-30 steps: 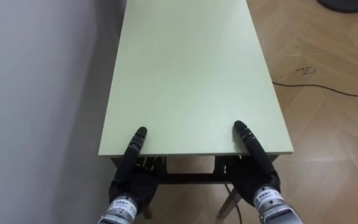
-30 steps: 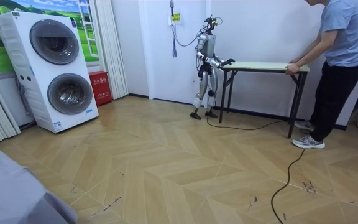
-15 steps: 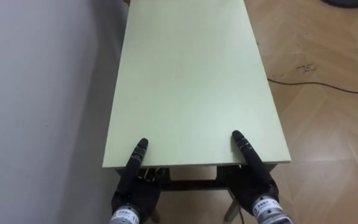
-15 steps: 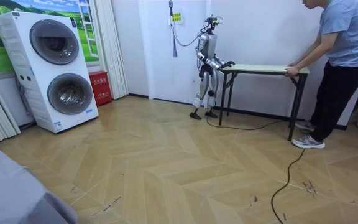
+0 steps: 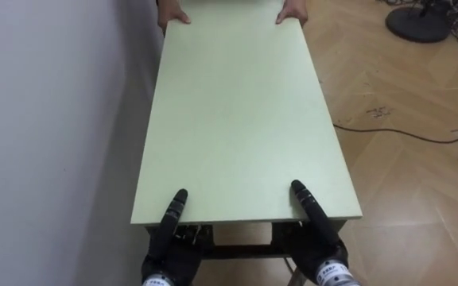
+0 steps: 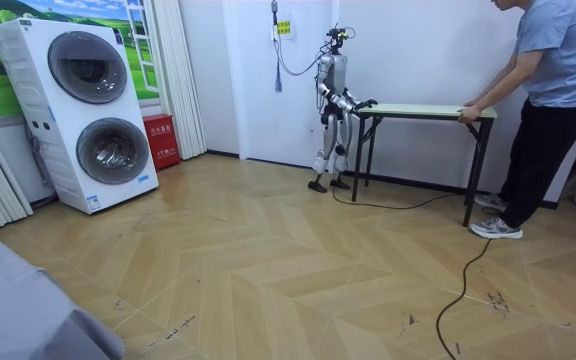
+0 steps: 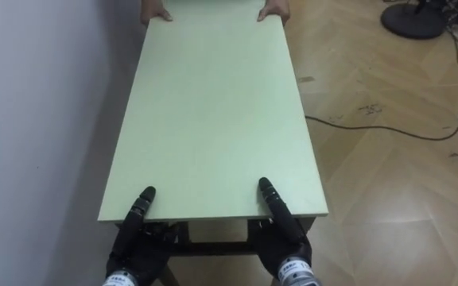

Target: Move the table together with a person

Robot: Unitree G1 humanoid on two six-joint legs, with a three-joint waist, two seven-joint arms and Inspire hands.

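A long pale-green table [image 5: 237, 119] runs away from me beside the wall. My left hand [image 5: 168, 238] and right hand [image 5: 318, 238] hold its near edge, thumbs lying on top and fingers curled under the board. A person's two hands [image 5: 291, 11] grip the far end. In the room view I stand at the end of the table [image 6: 423, 108] on the room view's left, and the person [image 6: 558, 90] leans over the other end with both hands on it.
A white wall [image 5: 46, 119] runs close along the table's left side. Wooden floor lies to the right, with a dark cable [image 5: 396, 131] across it and a black round base [image 5: 416, 24] farther off. Stacked washing machines [image 6: 93, 110] stand far away.
The eye view has shifted so that the table's far end and the person's hands now show. Both my hands keep the same hold on the near edge.
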